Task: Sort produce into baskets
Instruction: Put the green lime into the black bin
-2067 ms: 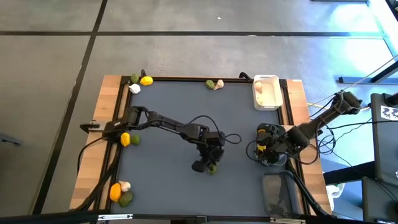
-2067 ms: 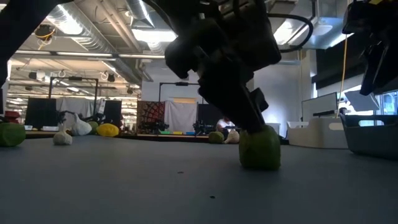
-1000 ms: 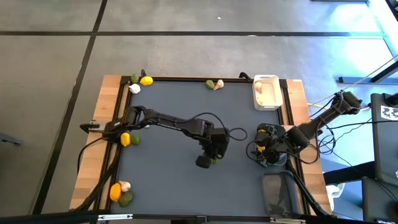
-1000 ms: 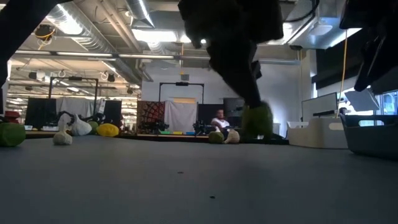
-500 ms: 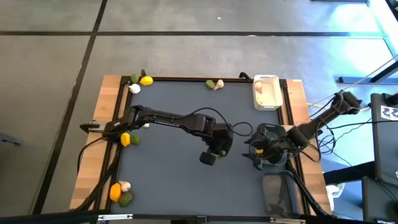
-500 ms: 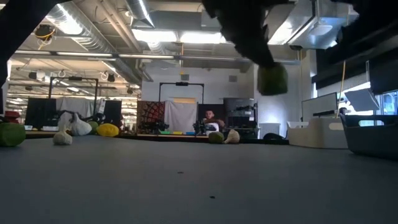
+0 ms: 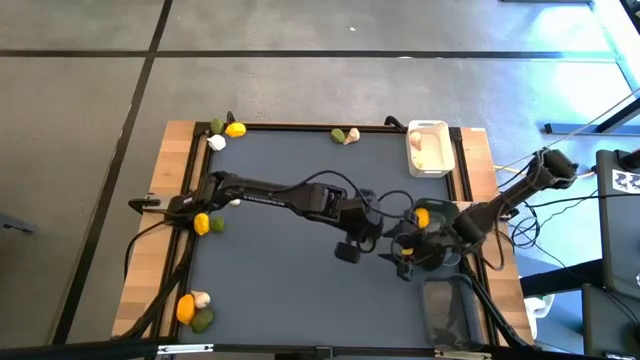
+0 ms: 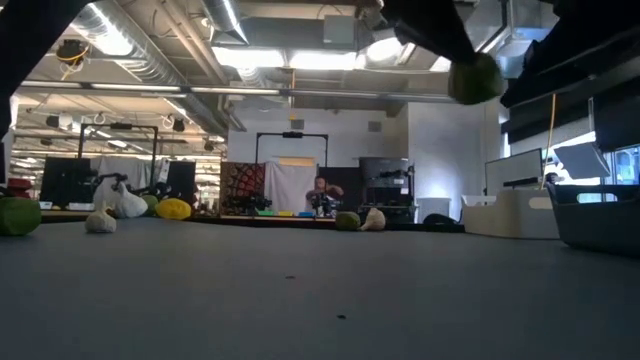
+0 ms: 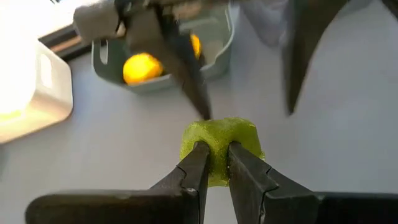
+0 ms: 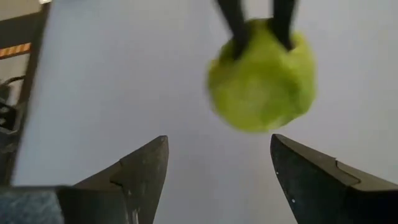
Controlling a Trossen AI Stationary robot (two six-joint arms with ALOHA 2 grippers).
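Observation:
A green lime (image 9: 217,134) hangs in the air above the grey mat, with my left gripper (image 9: 214,152) shut on it. In the low view the lime (image 8: 473,78) is high above the table. In the high view my left gripper (image 7: 350,250) is right of the table's middle. My right gripper (image 7: 402,264) stands open just to its right, beside a grey basket (image 7: 441,246) holding a lemon (image 7: 422,216). In the right wrist view the lime (image 10: 261,78) hangs just beyond my right gripper (image 10: 214,168). The white basket (image 7: 428,148) and a dark basket (image 7: 450,312) stand along the right edge. My left gripper pinches the lime between its two fingers, which come slanting down from the table's left. The fingertips (image 10: 235,28) sit on the lime's upper part (image 10: 258,43), close together, and its skin bulges around them (image 9: 244,138). The lime is lifted clear of the table.
Loose produce lies along the mat's edges: a lemon (image 7: 235,129) and garlic (image 7: 216,142) at the far left corner, a lime and garlic (image 7: 345,135) at the far edge, a lemon (image 7: 201,224) at the left, a lemon (image 7: 186,308) at the near left.
My left gripper has risen and gone toward the table's right edge, carrying the lime higher above the mat and closer to my right gripper. My right gripper has come out from over the grey basket toward the table's left, nearer the lime.

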